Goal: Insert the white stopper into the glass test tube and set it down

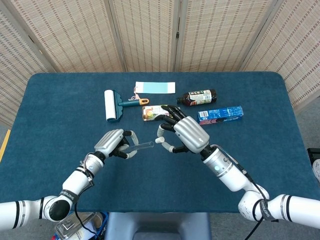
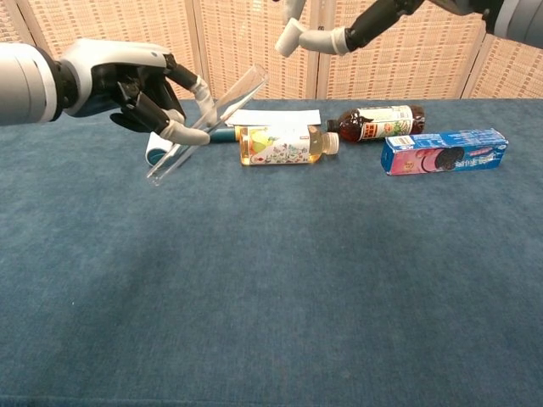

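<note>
Step in hand: bringing stopper and tube mouth together above the table, as I judge it; the stopper is not yet in.
Glass test tube (image 2: pixel 206 125): gripped in the left hand (image 1: pixel 114 143) at left of centre in the head view, held off the cloth. In the chest view it slants, open mouth up and to the right, closed end down and to the left.
Left hand fingers: curled round the tube's middle, thumb across it.
White stopper: cannot be told apart from the pale fingertips in either view; presumably pinched at the tips of the right hand (image 1: pixel 186 135).
Right hand fingers: partly curled, tips aimed at the tube mouth just to their left in the head view; whether they hold anything cannot be told.
Doing it well: line the stopper's axis along the tube's slant before pushing; keep the left hand's grip firm and steady, since glass is slick and brittle; press gently and straight, never sideways.
Risk: a skewed push could lever the tube out of the grip.
Behind, top centre: lint roller (image 1: pixel 111 105), yellow drink bottle (image 2: pixel 282 144), dark bottle (image 1: pixel 199 96), blue box (image 2: pixel 444 152), paper slip (image 1: pixel 155 87) on the blue table (image 1: pixel 160 175).
</note>
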